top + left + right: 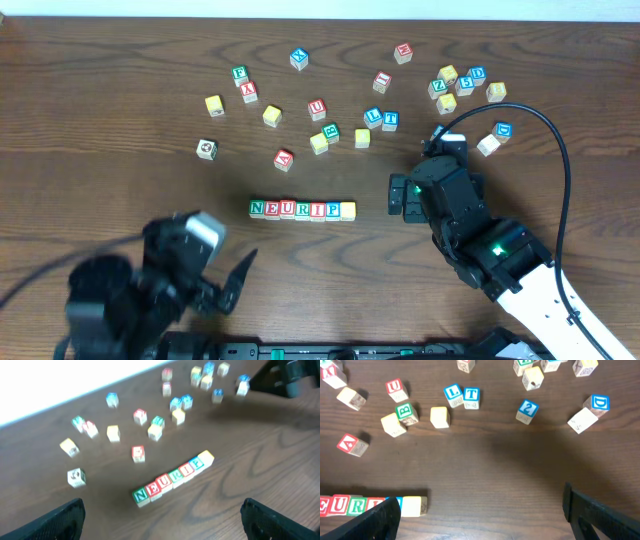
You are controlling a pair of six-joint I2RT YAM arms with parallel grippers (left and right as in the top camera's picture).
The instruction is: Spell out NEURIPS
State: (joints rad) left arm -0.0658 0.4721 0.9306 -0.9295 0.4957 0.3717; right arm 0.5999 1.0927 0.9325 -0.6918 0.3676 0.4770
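Seven cubes stand touching in a row (302,209) at mid-table. Their tops read N, E, U, R, I, P, and the last cube (348,209) shows a plain yellow top with no letter I can read. The left wrist view has the row (172,477) running diagonally ahead of my left gripper (170,530). That gripper is open and empty, high above the table at the front left (215,262). My right gripper (417,168) is open and empty just right of the row. In the right wrist view (482,520), the yellow end cube (412,506) sits beside the left finger (375,520).
Loose letter cubes lie scattered across the far half of the table: a red U (317,107), a red A (284,158), blue L and T (462,396), and a cluster at the back right (460,85). A black cable (555,140) arcs over the right side.
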